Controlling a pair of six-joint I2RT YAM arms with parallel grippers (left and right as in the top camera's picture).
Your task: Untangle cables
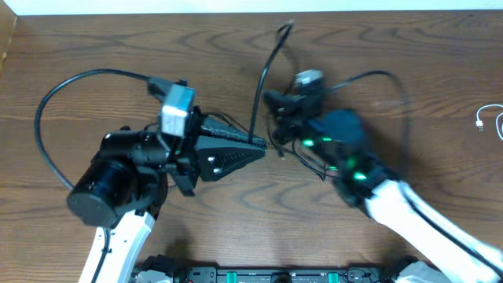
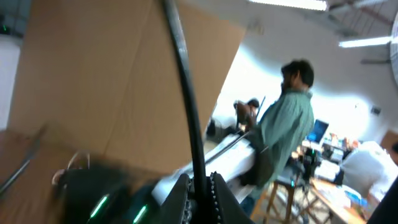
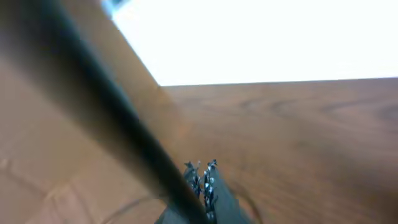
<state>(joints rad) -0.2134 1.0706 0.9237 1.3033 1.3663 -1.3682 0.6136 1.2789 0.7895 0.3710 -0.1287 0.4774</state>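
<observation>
Brown wood-grain table (image 1: 393, 47) lies beneath both my arms, with a cardboard panel (image 2: 93, 74) standing behind it in the left wrist view.

I count two claws and two cables I can tell apart: one black, one white. My left claw (image 2: 199, 190) is clamped tight on the black cable (image 2: 185, 93), which is pinched between the toothed fingers at their tips. From there the cord's long axis runs away from me toward the far edge of the table, nearly straight and leaning a little to my right, with a loop bending over at the top.

My right claw (image 3: 202, 177) is closed, its teeth meeting. The same blurred black cord passes just beside its fingers, but I cannot tell whether they grip it. In the overhead view both claw tips sit close together at mid-table.

The white cable (image 1: 491, 118) lies well apart at the table's far right edge. Thin black loops (image 1: 313, 163) trail under my right arm, too blurred to count.
</observation>
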